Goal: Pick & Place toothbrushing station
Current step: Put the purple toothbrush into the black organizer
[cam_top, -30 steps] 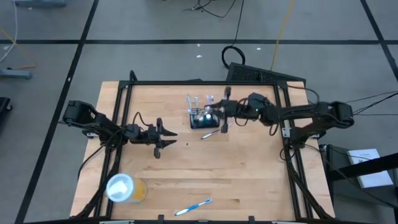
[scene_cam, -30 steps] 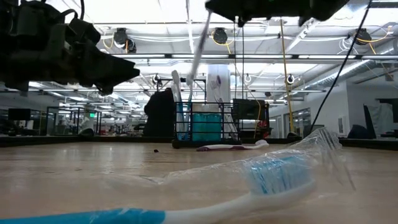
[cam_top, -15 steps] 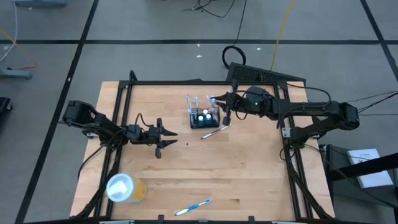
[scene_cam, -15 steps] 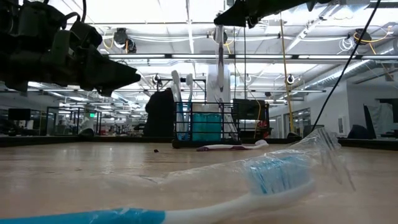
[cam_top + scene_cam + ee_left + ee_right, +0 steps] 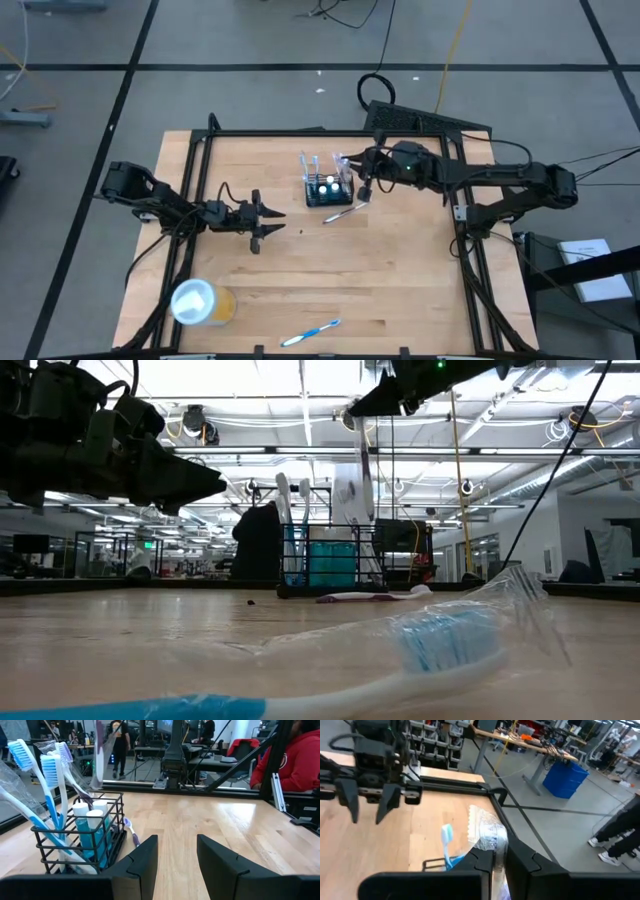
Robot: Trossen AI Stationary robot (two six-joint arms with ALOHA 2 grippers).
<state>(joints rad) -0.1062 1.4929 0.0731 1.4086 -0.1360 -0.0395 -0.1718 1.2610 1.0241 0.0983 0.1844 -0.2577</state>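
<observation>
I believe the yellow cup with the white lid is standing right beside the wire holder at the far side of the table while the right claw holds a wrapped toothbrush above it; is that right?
Not quite: the high view shows the yellow cup at the table's near left corner, far from the wire holder. The rest stands: the right claw holds a wrapped toothbrush above the holder.

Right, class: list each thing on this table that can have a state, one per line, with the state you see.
toothbrushing station: upright, holding toothbrushes and tubes.
right gripper: shut on a wrapped toothbrush, over the station.
wrapped toothbrush: held by its wrapped head.
left gripper: open, empty.
yellow cup: lid on.
blue toothbrush: lying flat, wrapped.
purple toothbrush: lying flat beside the station.
</observation>
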